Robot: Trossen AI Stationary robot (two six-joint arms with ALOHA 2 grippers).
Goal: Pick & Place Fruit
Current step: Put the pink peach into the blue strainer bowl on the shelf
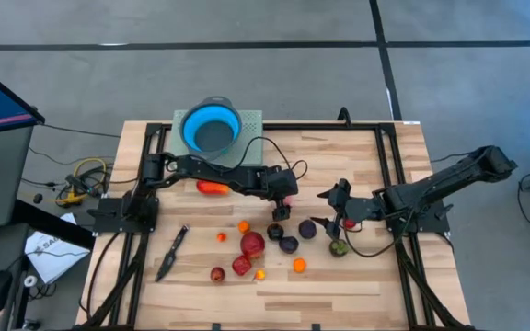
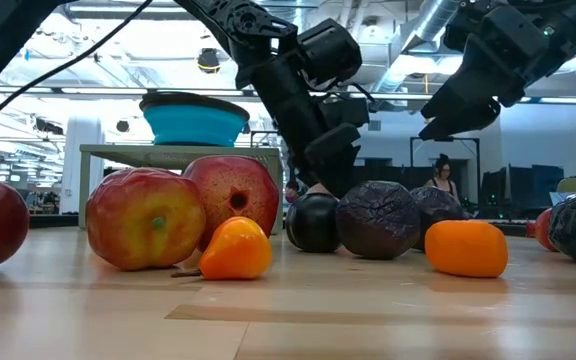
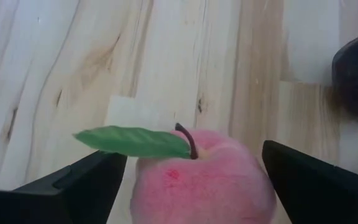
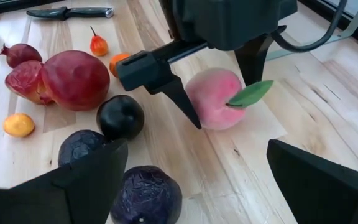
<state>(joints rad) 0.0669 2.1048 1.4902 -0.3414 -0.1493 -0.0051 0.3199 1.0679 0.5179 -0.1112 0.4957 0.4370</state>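
Observation:
A pink peach with a green leaf (image 4: 215,98) sits on the table. My left gripper (image 3: 194,180) is open and low over it, one finger on each side; it also shows in the high view (image 1: 282,208), where it hides part of the peach. My right gripper (image 4: 197,149) is open and empty, above the table just right of the fruit (image 1: 335,206). Red (image 1: 252,244), dark purple (image 1: 288,245), black (image 1: 274,232), orange (image 1: 299,265) and green (image 1: 339,246) fruits lie near the table's middle. A longer red-orange piece (image 1: 213,188) lies under the left arm. My left gripper comes at the peach from above, with the fingers (image 4: 174,87) on either side of it. The peach (image 3: 204,186) rests on the table, stem up. Whether the fingers touch it, I cannot tell.
A round blue bowl (image 1: 212,129) stands on a pale pad at the table's far edge. A dark knife (image 1: 171,253) lies at the near left. Black frame rails run along the table's left and right sides. A person shows far off in the low view (image 2: 442,172).

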